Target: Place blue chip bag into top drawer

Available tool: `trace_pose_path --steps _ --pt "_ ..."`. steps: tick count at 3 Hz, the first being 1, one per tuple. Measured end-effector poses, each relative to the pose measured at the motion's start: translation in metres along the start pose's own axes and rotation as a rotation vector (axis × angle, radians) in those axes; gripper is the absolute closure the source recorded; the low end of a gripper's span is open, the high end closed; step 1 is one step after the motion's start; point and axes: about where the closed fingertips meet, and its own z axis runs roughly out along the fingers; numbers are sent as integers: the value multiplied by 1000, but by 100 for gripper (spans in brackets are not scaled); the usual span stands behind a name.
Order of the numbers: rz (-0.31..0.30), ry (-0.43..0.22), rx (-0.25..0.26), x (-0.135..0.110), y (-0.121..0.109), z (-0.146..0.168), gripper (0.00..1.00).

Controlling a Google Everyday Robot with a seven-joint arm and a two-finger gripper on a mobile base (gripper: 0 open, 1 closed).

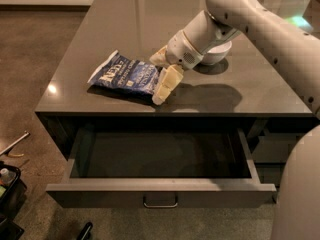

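Note:
The blue chip bag [126,75] lies flat on the dark grey table top [130,19], near its front left. My gripper [156,80] is at the bag's right end, low over the table. Its cream fingers [168,83] stand apart, one in front of the bag's right edge and one behind it. The bag still rests on the table. The top drawer [160,193] is pulled out wide open below the table's front edge. Its inside looks empty, and a small metal pull handle [160,204] sits at the centre of its front.
A white bowl [219,53] stands on the table just behind my wrist, partly hidden by the arm. Narrower drawers [272,154] are at the right below the table top. Dark objects [7,194] lie on the floor at the lower left.

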Motion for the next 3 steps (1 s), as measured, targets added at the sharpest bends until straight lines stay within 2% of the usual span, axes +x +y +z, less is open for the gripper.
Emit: trace_pose_path --steps 1,3 --pt "0 0 0 0 0 0 19" --pt "0 0 -1 0 0 0 65"
